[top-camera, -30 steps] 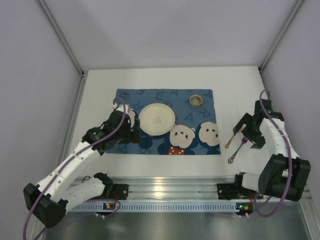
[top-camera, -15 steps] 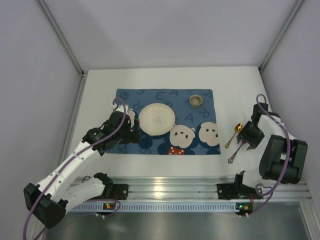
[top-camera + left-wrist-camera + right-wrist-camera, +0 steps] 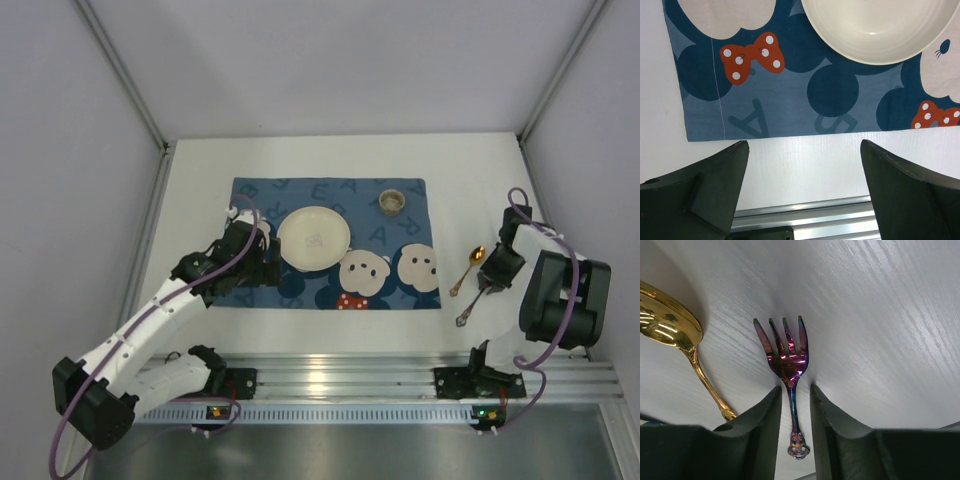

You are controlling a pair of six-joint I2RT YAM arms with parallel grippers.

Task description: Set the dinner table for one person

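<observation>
On the white dinner table (image 3: 200, 190), right of the blue mouse placemat (image 3: 330, 200), lie an iridescent purple fork (image 3: 468, 312) and a gold spoon (image 3: 468, 268). My right gripper (image 3: 492, 281) is down over the fork's upper end. In the right wrist view its jaws (image 3: 795, 390) straddle the fork (image 3: 785, 357) at the neck, narrow, with a thin gap on each side of the handle. The spoon (image 3: 665, 322) lies just to the left. My left gripper (image 3: 262, 262) stands wide open and holds nothing, beside a cream plate (image 3: 314, 238) on the placemat.
A small cup (image 3: 391, 202) stands on the placemat's far right corner. In the left wrist view the plate (image 3: 875, 30), the placemat's near edge (image 3: 790, 100), bare table (image 3: 805, 165) and the metal base rail (image 3: 815, 220) show. Grey walls close in both sides.
My right gripper has come down over the fork and its jaws have narrowed around the handle. The left arm has shifted only slightly.
</observation>
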